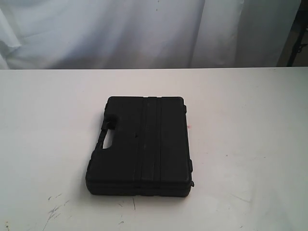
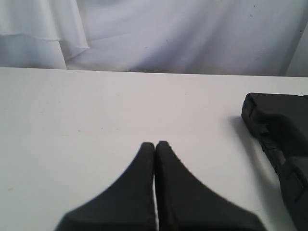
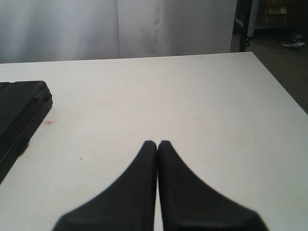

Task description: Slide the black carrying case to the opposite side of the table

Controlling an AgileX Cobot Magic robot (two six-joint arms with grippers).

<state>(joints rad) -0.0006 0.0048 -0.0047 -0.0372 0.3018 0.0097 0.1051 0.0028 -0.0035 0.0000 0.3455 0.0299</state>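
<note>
The black carrying case (image 1: 142,144) lies flat near the middle of the white table (image 1: 250,144), its handle cutout facing left. Neither arm shows in the exterior view. In the left wrist view my left gripper (image 2: 155,143) is shut with nothing in it, hovering over bare tabletop (image 2: 96,110), and the case's handle end (image 2: 281,139) shows off to one side, apart from the fingers. In the right wrist view my right gripper (image 3: 157,143) is shut and empty too, with a corner of the case (image 3: 19,115) at the frame's edge, well clear of it.
A white curtain (image 1: 144,29) hangs behind the table's far edge. Dark scuff marks (image 1: 55,209) lie near the front left, and a tiny pink spot (image 3: 48,122) sits beside the case. Past the table's far corner the floor (image 3: 284,62) drops away.
</note>
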